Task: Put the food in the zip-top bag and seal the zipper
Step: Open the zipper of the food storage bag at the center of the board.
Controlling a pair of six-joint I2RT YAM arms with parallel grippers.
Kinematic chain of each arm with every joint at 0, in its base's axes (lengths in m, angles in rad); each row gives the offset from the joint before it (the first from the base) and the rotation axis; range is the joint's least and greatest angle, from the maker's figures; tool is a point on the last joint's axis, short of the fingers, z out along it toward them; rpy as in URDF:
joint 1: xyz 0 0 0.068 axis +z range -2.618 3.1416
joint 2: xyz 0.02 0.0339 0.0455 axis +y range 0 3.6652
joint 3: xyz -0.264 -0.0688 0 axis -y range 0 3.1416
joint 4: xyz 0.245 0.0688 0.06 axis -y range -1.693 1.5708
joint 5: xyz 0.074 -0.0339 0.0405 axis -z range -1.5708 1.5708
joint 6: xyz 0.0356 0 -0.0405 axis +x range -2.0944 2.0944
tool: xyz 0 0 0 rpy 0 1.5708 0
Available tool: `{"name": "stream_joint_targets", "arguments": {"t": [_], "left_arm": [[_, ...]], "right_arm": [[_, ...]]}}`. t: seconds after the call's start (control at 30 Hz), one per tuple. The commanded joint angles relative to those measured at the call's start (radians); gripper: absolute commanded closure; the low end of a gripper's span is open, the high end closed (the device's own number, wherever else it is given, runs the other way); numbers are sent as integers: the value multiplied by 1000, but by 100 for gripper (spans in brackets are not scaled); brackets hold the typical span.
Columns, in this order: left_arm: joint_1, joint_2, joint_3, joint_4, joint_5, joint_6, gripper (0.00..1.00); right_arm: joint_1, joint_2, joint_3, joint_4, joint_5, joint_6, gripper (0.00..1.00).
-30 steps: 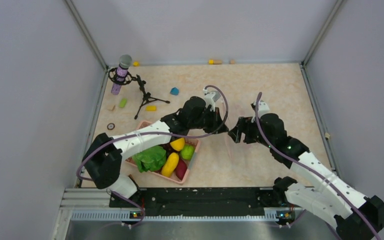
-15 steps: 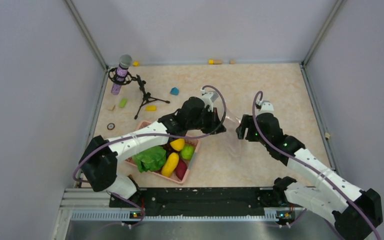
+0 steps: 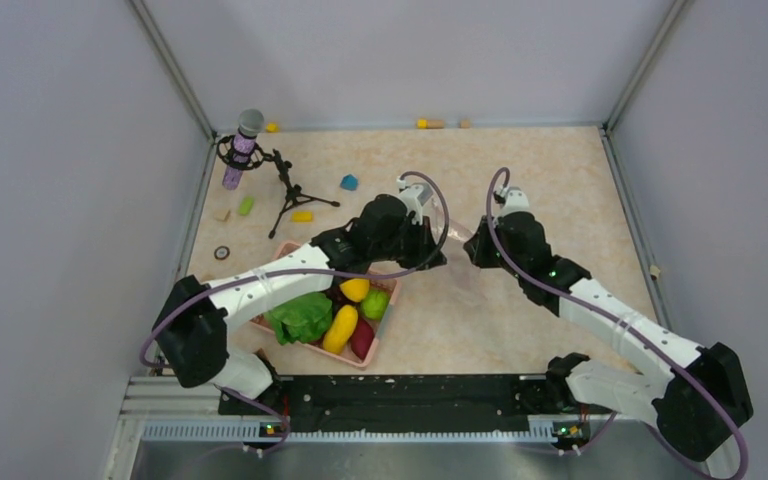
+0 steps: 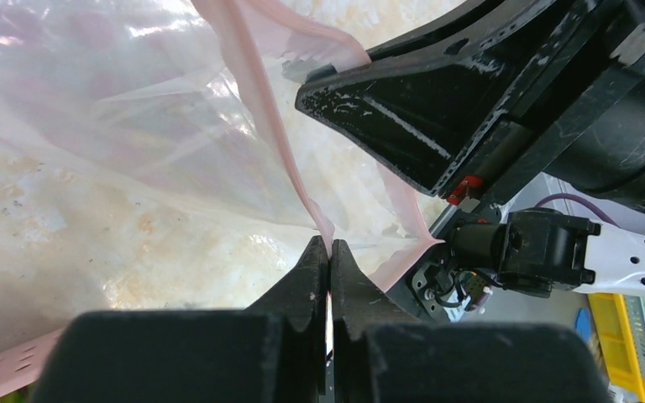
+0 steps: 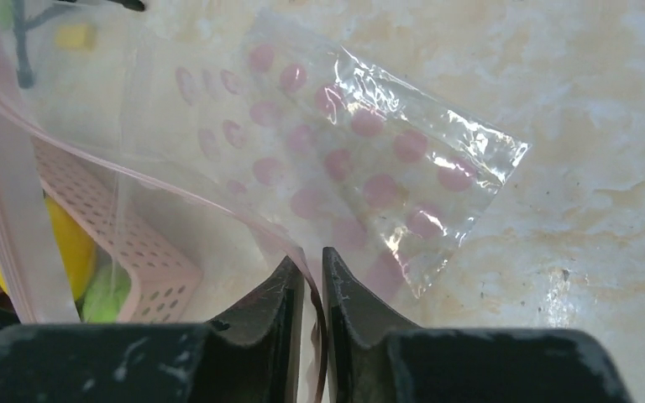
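**Zip-top bag** [image 5: 369, 159]: clear crinkled film printed with pink dots. It lies near the centre of the table [image 3: 550, 180], strung between the two grippers. Whether its lower corner touches the surface cannot be told.

**Zipper** [image 4: 256, 92]: pink strip along the bag's mouth, with the two sides parted.

**Left gripper** [image 4: 328, 250]: at the bag's 9 o'clock side. The fingers are pressed together on the zipper strip, with no gap showing.

**Right gripper** [image 5: 312, 267]: at the bag's 3 o'clock side, facing the left gripper and just beside it. The fingers are drawn to a narrow slit, with the bag's mouth edge pinched between them.

**Food**: all in the pink basket [image 3: 310, 345], at about 8 o'clock from the bag and under the left forearm.
- lettuce [image 3: 300, 317]
- lemon [image 3: 355, 289]
- banana [image 3: 341, 328]
- green fruit [image 3: 376, 303]
- sweet potato [image 3: 362, 340]

**Other**:
- microphone [image 3: 243, 140] on a tripod, in the table's 10 o'clock corner
- blue block [image 3: 349, 183] and yellow block [image 3: 303, 215], at 12 o'clock from the basket
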Motion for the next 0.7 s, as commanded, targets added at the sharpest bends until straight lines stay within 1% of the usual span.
{"name": "stream_joint_targets", "arguments": {"t": [0.0,0.13,0.17,0.2,0.23,0.27,0.33,0.43,0.57,0.67], "left_arm": [[-6,-65,33,-2,-52,33,100],[-6,-70,45,-43,-151,58,100],[-5,-68,58,-67,-197,72,100],[-5,-65,67,-93,-230,78,100],[-4,-63,83,-119,-302,85,100],[-4,-60,92,-144,-355,89,100],[-1,-54,99,-166,-425,104,100],[12,-34,108,-165,-474,118,100],[41,26,139,-177,-466,110,100],[49,73,163,-182,-438,114,100]], "right_arm": [[6,-20,90,13,85,-19,91],[6,-42,196,-222,351,-25,99],[4,-50,222,-306,439,-26,100],[1,-58,249,-348,478,-20,100],[-5,-72,270,-426,544,-7,100],[-10,-87,288,-469,577,-2,100],[-27,-127,319,-540,604,2,100],[-60,-178,356,-627,608,5,100],[-63,-221,369,-686,585,-24,100],[-63,-231,346,-674,498,-90,100]]}}
